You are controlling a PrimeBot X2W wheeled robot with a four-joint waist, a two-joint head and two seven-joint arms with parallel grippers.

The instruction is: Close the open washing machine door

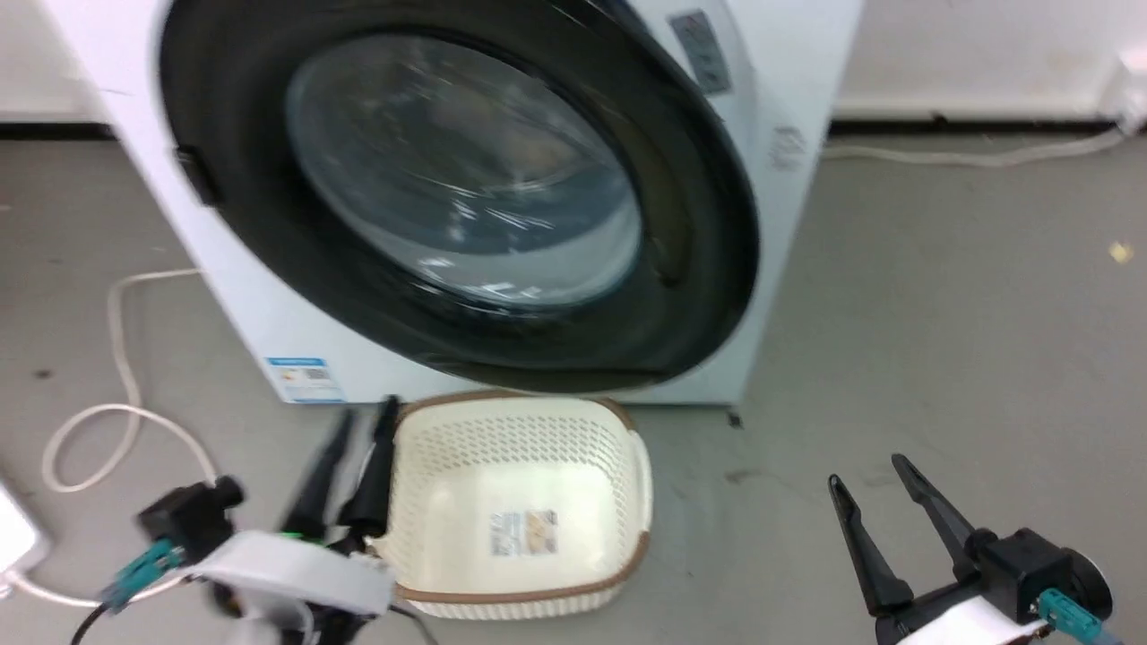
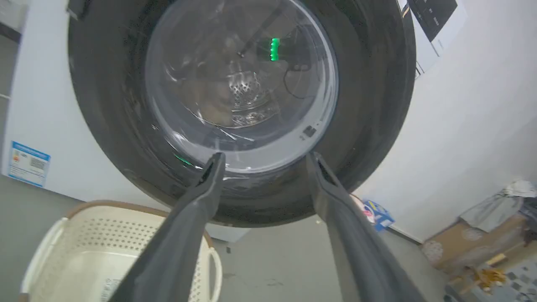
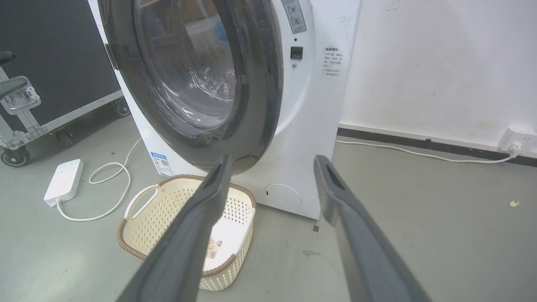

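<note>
A white washing machine (image 1: 251, 296) stands on a grey floor (image 1: 941, 313). Its door (image 1: 690, 242), a wide glossy black ring around a bulging glass window, stands partly open. From the right wrist view its free edge stands away from the machine, so it has not latched.

A cream laundry basket (image 1: 430, 466) sits on the floor just in front of the machine, under the door's lower rim, likely placed to take washing.

The left end effector (image 1: 366, 412) points up at the door's lower rim from just in front of the machine, beside the basket, probably to press the door home. Its fingers are spread and hold nothing; contact with the door is unclear.

The right end effector (image 1: 867, 473) hangs in front of the machine, to the right of the basket, fingers also spread and empty, seemingly parked out of the way.
</note>
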